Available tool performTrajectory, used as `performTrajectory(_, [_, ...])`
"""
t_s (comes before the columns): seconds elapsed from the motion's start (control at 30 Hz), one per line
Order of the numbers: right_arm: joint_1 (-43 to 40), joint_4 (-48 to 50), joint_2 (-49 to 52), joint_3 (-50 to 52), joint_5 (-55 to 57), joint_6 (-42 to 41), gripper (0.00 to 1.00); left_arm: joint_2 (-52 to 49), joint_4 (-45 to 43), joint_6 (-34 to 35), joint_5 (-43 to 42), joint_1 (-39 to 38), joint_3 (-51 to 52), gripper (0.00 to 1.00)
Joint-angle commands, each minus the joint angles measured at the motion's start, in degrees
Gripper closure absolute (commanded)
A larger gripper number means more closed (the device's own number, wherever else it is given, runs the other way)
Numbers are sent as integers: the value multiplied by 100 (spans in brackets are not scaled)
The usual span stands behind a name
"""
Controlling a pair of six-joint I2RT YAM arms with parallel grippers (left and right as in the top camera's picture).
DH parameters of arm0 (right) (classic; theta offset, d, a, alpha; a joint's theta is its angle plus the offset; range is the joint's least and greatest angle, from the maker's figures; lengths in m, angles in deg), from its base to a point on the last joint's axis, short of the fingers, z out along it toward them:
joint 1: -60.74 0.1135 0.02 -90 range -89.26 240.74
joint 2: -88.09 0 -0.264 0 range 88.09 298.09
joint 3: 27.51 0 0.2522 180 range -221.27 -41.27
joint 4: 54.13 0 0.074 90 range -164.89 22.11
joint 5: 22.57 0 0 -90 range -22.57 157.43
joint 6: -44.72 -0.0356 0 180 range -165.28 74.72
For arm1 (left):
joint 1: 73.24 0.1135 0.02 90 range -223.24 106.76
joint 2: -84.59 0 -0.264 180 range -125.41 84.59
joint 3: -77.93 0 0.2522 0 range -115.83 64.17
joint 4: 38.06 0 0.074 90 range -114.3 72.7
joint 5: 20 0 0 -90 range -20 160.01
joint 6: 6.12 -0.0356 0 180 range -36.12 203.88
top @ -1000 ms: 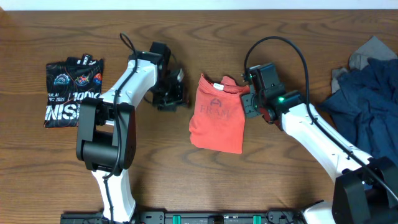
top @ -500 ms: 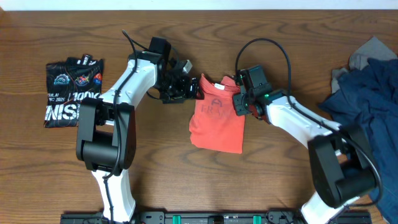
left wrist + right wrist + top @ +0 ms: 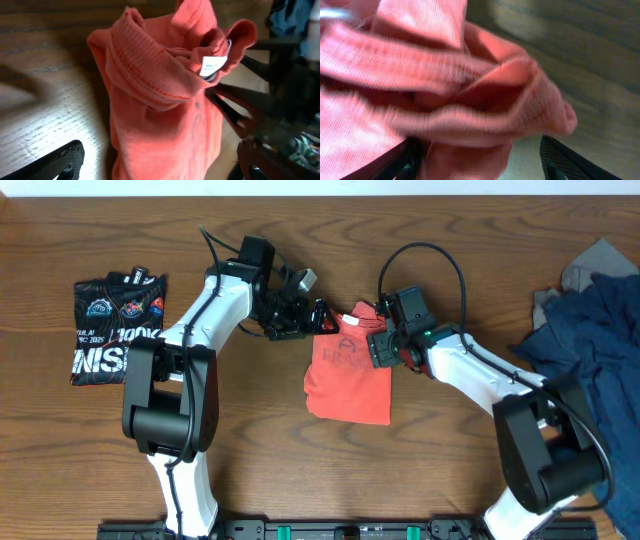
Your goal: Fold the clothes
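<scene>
1. Left gripper (image 3: 320, 318): jaws apart, nothing held. The collar of the orange shirt (image 3: 348, 372) lies straight ahead of it, just off the fingertips (image 3: 67, 159). The white neck tag (image 3: 214, 65) sits further ahead, towards the opposite gripper.
2. Right gripper (image 3: 379, 346): jaws apart as well. Bunched shoulder fabric fills the space just ahead of its fingers (image 3: 556, 162). The blur hides whether cloth touches the pads.
3. Judged step: taking the shirt's top edge at both ends for the next fold. The shirt lies partly folded on the table between the two grippers.
4. Left side: drive forward until the ribbed collar band sits well inside the jaws, then close. Take both layers. A pinch on the tag alone will slip.
5. Right side: go low under the bunched roll so you grip the edge beneath it, not the loose hump on top.
6. Close both before lifting, and keep the edge taut between them. Slack likely creases the fold.
7. The folded black shirt (image 3: 118, 328) lies well behind the left gripper. The blue pile (image 3: 585, 330) lies well behind the right. Neither is in the way.
</scene>
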Motion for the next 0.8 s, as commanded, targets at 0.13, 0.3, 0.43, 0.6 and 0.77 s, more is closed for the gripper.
performTrajectory(0.13, [28, -820, -1460, -57, -15, 22, 22, -140, -188, -109, 391, -17, -76, 2])
performTrajectory(0.3, [28, -1585, -2275, -57, -15, 20, 21, -389, -361, -105, 365, -17, -76, 2])
performTrajectory(0.43, [28, -2002, -2680, -57, -15, 20, 21, -603, -426, -85, 321, -79, -76, 2])
performTrajectory(0.6, [28, -2236, -2870, -57, -17, 15, 21, -804, -531, -85, 197, -308, -76, 0])
performTrajectory(0.77, [28, -2310, -2870, -57, -17, -52, 21, -828, -702, -87, 208, -581, -76, 43])
